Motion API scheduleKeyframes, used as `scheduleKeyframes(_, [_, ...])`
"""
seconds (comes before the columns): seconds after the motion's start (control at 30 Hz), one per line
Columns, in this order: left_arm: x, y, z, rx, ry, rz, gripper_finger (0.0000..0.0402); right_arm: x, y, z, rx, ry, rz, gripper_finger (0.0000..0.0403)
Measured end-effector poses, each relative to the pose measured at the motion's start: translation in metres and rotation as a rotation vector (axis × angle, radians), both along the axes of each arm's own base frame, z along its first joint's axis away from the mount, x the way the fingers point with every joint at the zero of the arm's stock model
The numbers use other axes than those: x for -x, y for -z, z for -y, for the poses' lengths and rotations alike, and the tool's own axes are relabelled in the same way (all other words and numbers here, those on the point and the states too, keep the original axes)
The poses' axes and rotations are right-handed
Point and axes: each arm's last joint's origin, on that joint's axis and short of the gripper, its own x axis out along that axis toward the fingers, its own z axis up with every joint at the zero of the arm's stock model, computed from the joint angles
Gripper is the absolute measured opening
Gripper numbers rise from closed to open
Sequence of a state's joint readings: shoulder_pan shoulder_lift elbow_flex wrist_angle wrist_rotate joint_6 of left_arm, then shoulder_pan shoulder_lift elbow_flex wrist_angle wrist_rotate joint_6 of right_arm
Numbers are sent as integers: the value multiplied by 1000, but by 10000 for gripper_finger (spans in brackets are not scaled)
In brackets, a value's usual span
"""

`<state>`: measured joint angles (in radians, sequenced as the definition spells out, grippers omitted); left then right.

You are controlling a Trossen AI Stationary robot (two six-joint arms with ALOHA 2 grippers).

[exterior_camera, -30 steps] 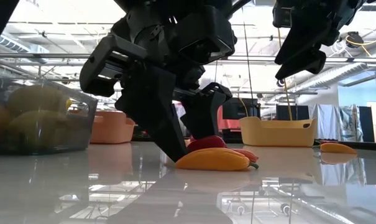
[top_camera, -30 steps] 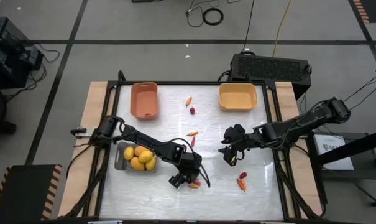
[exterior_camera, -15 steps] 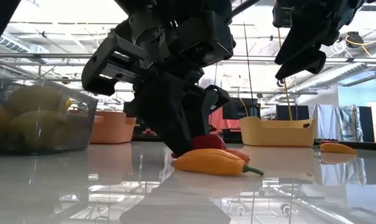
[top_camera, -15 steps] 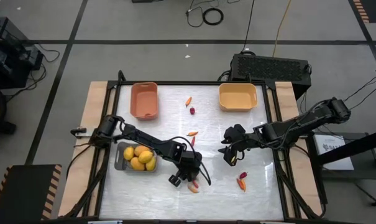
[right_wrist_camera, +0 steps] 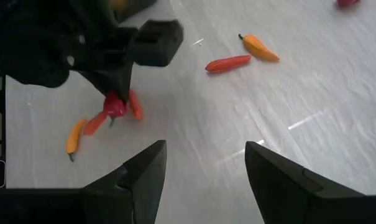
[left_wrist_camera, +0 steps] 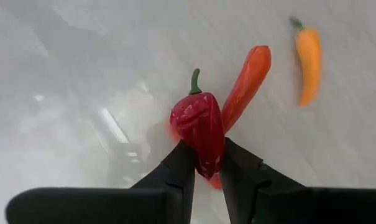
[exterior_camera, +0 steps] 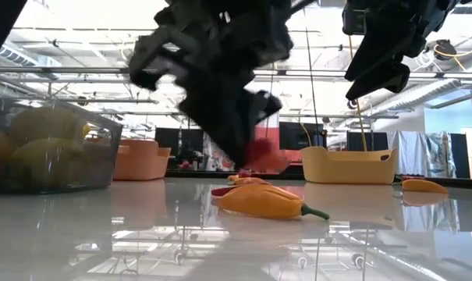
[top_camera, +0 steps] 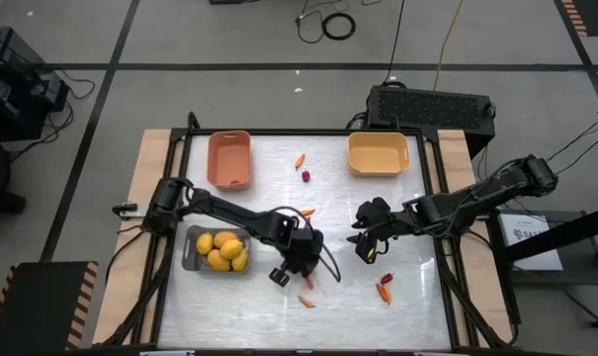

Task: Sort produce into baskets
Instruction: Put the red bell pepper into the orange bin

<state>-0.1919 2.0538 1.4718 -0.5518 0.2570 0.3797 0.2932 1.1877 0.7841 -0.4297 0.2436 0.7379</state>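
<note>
Left gripper (left_wrist_camera: 201,163) pinches a dark red pepper (left_wrist_camera: 198,127), lifted off the table (top_camera: 239,302) near its front middle.

An orange pepper (exterior_camera: 263,200) lies nearest the front edge, with a red-orange one (left_wrist_camera: 245,81) beside it under the gripper. At 9 o'clock from the gripper sits the grey basket (top_camera: 189,259) of yellow fruits (top_camera: 224,250). At 3 o'clock the right gripper (right_wrist_camera: 200,165) hangs over the table, fingers spread and empty. Farthest off, the salmon basket (top_camera: 228,159) at 11 o'clock and the yellow basket (top_camera: 378,154) at 1 o'clock.

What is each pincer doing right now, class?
Left pincer: closed on a dark red pepper.
Right pincer: open, holding nothing.
</note>
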Motion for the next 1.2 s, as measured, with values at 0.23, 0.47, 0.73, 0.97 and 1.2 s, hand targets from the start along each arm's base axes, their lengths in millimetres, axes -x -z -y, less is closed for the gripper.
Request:
scheduleKeyframes(0.23, [-2, -16, -9, 8, -26, 39, 67, -1, -1, 0, 3, -5, 8, 210])
scheduleKeyframes(0.47, [-1, 3, -2, -6, -38, -31, 66, -1, -1, 0, 7, -9, 7, 210])
scheduleKeyframes(0.73, [-4, 2, -3, -3, -76, -9, 98, 0, -1, 0, 12, -15, 6, 210])
scheduleKeyframes(0.97, [-5, 1, -3, -10, -105, -1, 142, 0, -1, 0, 16, -18, 6, 210])
scheduleKeyframes(1.2, [-7, 0, -1, -6, -100, 25, 146, 0, -1, 0, 18, -20, 6, 210])
